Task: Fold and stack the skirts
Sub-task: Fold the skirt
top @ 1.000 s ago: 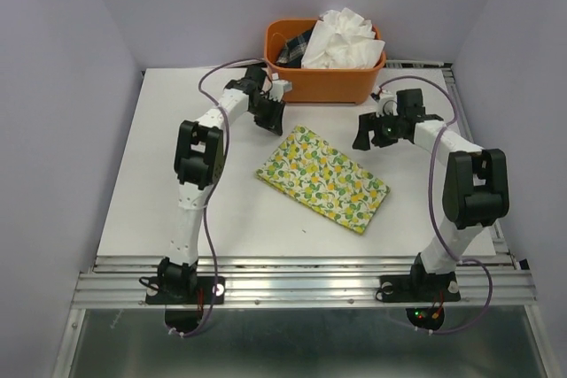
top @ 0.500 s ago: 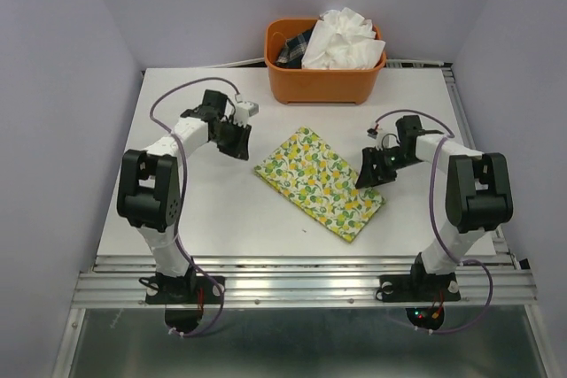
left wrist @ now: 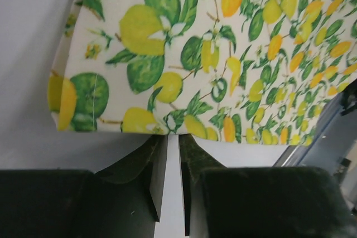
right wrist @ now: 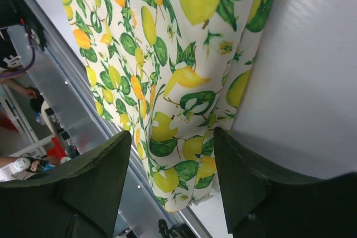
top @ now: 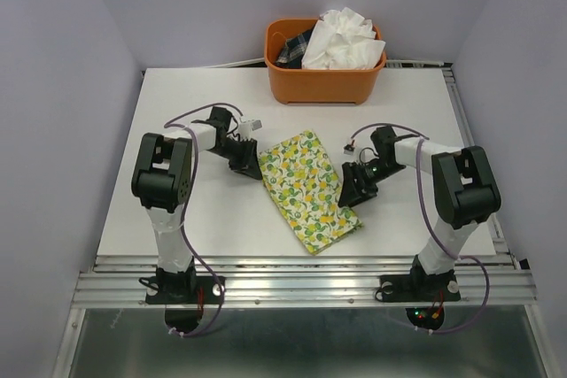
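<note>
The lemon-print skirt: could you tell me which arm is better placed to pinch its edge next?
Probably the right. The right hand stands open with an edge of the lemon-print skirt between its fingers, whereas the left hand is barely open, its tips just reaching the cloth's border.

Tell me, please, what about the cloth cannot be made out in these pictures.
White skirt, top view: lower part hidden inside the orange basket.
Dark checked cloth, top view: half hidden beside it; kind unclear.
Lemon skirt, wrist views: cut off by frame edges; inner folds hidden.
</note>
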Tool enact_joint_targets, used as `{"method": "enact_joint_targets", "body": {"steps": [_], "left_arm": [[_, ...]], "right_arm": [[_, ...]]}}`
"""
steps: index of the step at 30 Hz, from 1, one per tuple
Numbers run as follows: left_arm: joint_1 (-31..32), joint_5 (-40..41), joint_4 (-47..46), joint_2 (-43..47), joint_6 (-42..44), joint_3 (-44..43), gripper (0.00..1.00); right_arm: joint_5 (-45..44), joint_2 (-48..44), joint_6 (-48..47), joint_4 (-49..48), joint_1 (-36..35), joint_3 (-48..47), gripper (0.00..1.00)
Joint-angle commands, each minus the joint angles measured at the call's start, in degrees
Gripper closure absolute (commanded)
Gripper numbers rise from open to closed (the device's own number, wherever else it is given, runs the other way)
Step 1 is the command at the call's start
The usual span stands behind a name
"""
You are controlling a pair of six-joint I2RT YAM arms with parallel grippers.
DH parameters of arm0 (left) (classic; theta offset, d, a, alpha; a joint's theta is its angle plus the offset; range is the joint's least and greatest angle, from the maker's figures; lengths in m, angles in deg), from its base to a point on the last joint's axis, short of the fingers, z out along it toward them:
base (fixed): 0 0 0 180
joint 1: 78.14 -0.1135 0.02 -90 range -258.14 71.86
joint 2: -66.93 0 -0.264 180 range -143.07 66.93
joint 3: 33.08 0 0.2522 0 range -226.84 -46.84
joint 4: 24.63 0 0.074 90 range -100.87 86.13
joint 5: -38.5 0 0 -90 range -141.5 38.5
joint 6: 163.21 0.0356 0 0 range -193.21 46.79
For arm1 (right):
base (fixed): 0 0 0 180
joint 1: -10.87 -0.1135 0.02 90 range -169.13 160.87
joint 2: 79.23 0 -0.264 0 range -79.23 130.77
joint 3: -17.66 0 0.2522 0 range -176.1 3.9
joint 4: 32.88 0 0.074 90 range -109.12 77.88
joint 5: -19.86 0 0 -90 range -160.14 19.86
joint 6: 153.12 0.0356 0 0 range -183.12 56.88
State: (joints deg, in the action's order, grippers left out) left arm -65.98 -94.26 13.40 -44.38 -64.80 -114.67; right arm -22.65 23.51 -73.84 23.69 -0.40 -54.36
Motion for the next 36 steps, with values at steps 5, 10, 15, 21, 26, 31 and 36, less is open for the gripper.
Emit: {"method": "enact_joint_targets", "body": {"steps": [5,10,15,21,26,31,36], "left_arm": [[0.1,-0.5,-5.7,-11.3,-5.9,-15.6,0.73],[-1.4,2.2,-3.2,-12.4,-4.0,-23.9,0.73],[-2.6,0.7,-1.7,-4.6,1.9,-16.0,0.73],[2.4,-6.3,-4.7,11.7,4.1,-0.4,0.78],[10.6,-12.4,-9.6,13.4,-3.4,6.4,0.9],[16.0,-13.1,-7.9,5.2,-5.5,2.7,1.0],[16.2,-9.4,-7.8,0.2,-6.2,1.0,1.0]], "right_arm": [[4.2,0.7,9.8,-9.0,-2.4,2.6,0.31],[4.4,-0.2,11.4,-10.6,-2.4,2.3,0.29],[-2.7,-7.4,7.6,-8.2,-1.6,0.5,0.34],[3.3,-18.6,10.5,-10.4,-0.9,-1.9,0.39],[6.9,-17.5,12.6,-10.3,-5.7,-1.4,0.47],[6.5,-13.5,11.3,-9.9,-9.1,3.8,0.49],[3.5,-4.1,9.1,-5.8,-9.1,3.2,0.52]]}}
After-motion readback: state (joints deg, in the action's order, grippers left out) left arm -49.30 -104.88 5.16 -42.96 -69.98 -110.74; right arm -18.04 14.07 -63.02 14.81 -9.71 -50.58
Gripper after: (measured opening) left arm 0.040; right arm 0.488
